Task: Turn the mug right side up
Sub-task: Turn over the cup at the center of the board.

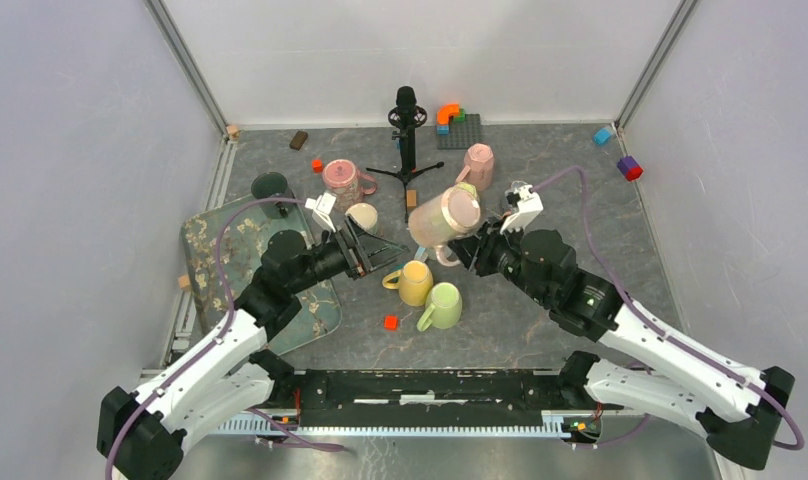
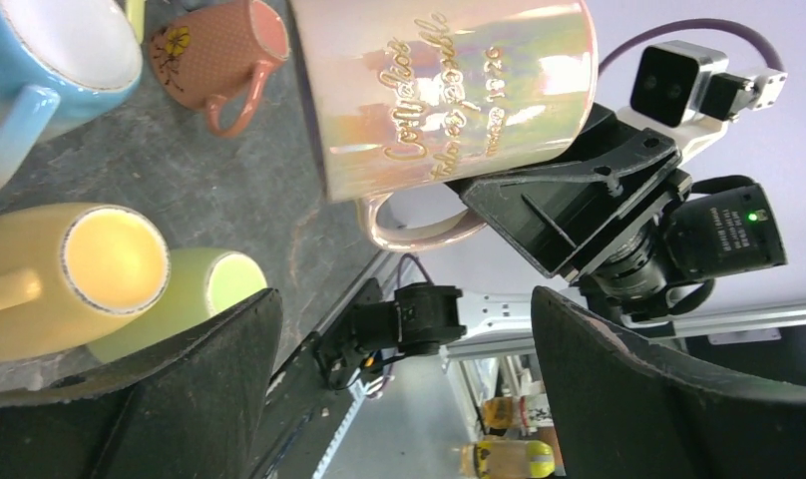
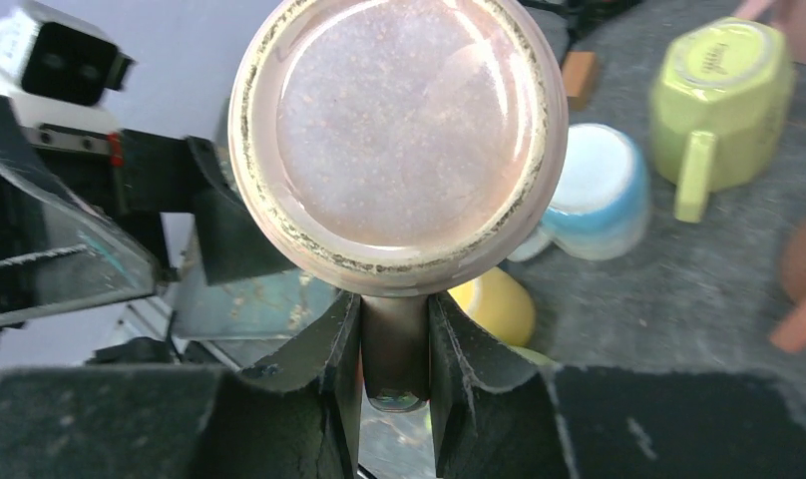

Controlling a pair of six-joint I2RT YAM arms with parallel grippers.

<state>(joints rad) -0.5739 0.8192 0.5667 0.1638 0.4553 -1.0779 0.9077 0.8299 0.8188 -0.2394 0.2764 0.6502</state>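
Fig.: my R gripper (image 3: 394, 339) is closed narrow on the handle of the pearly pink mug (image 3: 394, 140). The mug's base faces the wrist cam & fills the upper centre of that view. Top view: mug sits mid-frame, held tilted off the table (image 1: 540, 320), just above the yellow mug (image 1: 416, 283) & green mug (image 1: 442, 305). My L gripper (image 2: 404, 299), centre-left, is spread wide w/ nothing in it, facing the mug.
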